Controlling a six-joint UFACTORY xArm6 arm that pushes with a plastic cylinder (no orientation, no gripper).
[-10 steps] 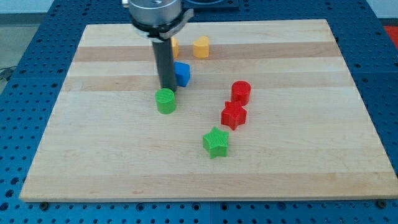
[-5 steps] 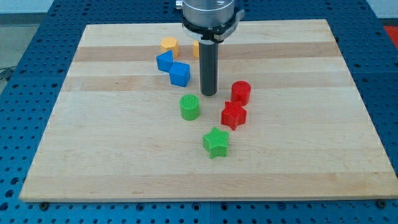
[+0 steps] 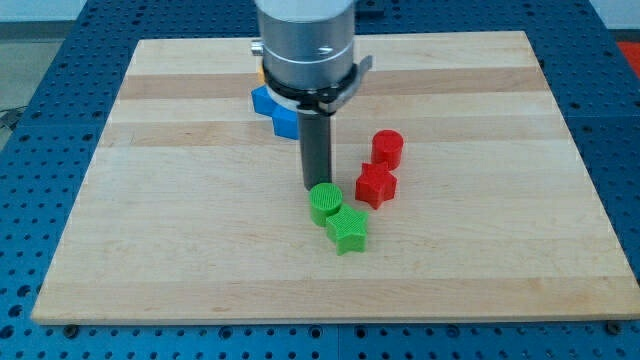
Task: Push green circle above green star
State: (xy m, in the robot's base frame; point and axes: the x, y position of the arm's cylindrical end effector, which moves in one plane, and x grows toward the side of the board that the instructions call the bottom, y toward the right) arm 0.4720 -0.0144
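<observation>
You are close to done: near the frame's centre the green circle touches the green star at its upper left, my tip, a bare rod holding nothing, just above the circle.

One raised front view slants down over the whole wooden board.

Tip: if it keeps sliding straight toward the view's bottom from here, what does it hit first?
My tip meets the green circle first; it looks already against it. The green star follows directly behind.
</observation>
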